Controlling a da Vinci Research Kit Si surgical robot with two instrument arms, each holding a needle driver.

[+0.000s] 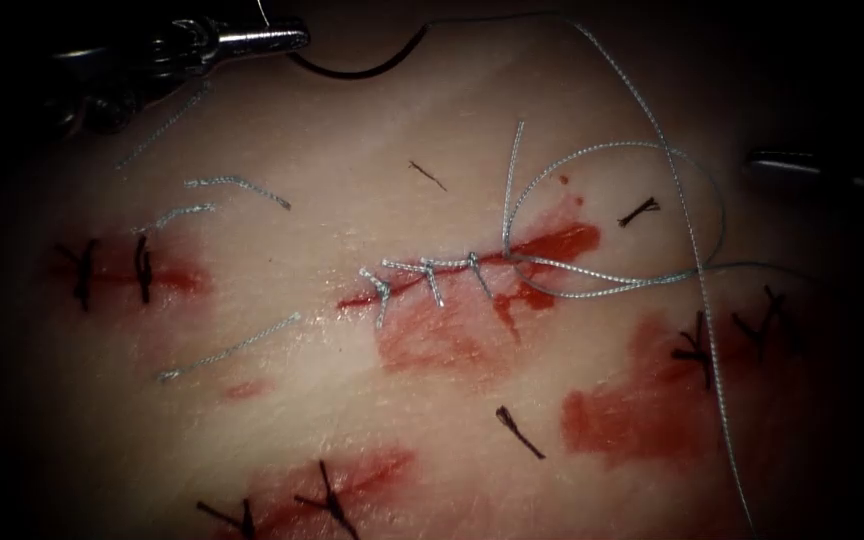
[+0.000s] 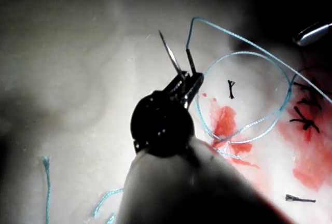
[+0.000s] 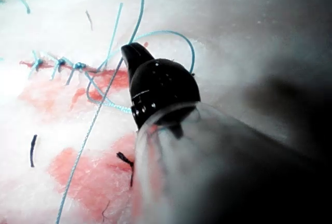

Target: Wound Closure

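My left tool [image 1: 292, 38] is at the far left, above the tissue [image 1: 352, 400], with its jaws shut on the dark curved needle [image 1: 352, 72] around its middle. The needle is out of the tissue; close up, it [image 2: 171, 58] sticks out past the left tool [image 2: 185, 81]. Grey thread [image 1: 652, 120] runs from the needle's tail over the cut [image 1: 552, 245] and down to the right. A loop of it [image 1: 720, 215] lies right of the cut's stitches [image 1: 432, 272]. My right tool [image 1: 757, 158] [image 3: 133, 54] hovers at the right, shut and holding nothing.
Cut ends of grey thread [image 1: 237, 183] [image 1: 232, 348] lie on the left. Black stitches close other cuts at the left [image 1: 112, 270], right [image 1: 700, 345] and near edge [image 1: 324, 497]. Black thread scraps [image 1: 640, 210] [image 1: 518, 430] and red fluid [image 1: 642, 410] mark the tissue.
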